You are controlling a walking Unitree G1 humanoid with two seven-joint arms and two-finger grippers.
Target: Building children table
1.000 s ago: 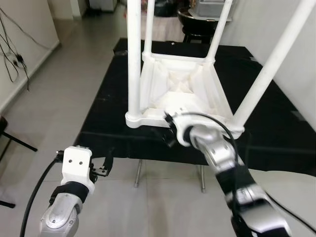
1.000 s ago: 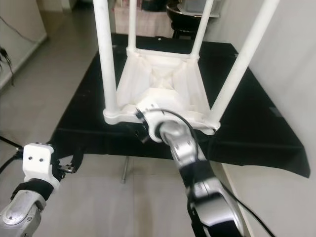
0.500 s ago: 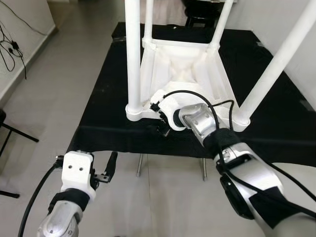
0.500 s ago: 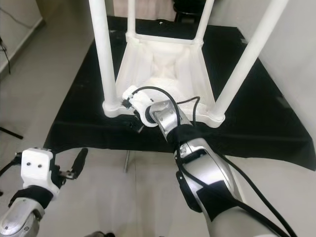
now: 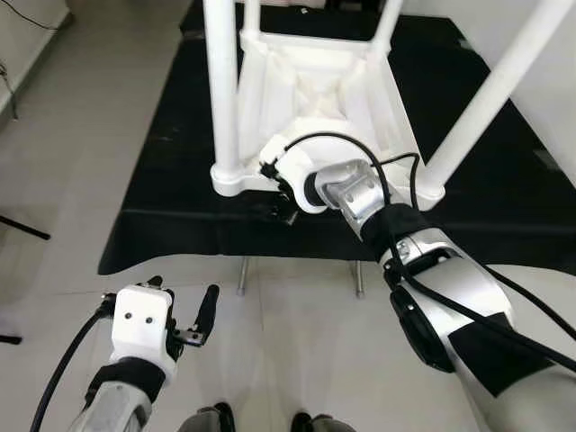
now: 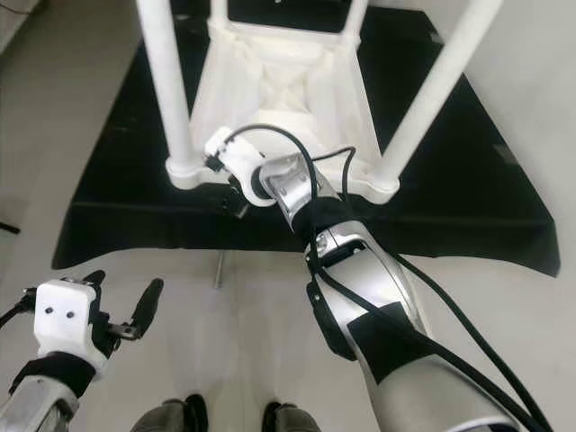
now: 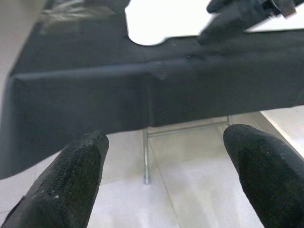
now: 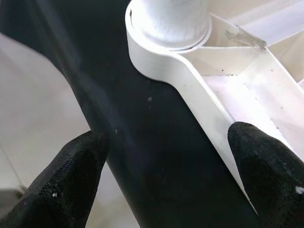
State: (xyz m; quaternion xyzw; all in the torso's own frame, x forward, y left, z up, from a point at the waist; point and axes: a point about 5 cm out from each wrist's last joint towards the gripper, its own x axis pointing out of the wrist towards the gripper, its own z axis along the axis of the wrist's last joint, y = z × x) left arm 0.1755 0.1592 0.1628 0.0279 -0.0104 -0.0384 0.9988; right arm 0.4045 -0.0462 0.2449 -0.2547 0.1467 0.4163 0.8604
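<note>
Black cloth covers the work table [image 5: 162, 236], and the white children's table [image 5: 315, 99] sits upside down on it, four legs up. Right gripper [image 5: 286, 209] hangs at its near rim by the near-left leg [image 5: 222, 90], jaws spread wide, holding nothing. Left gripper [image 5: 184, 310] idles in front of the table at about table-top height, also wide open and empty. I'd centre the rim between the fingers [image 8: 78, 166] before closing.
</note>
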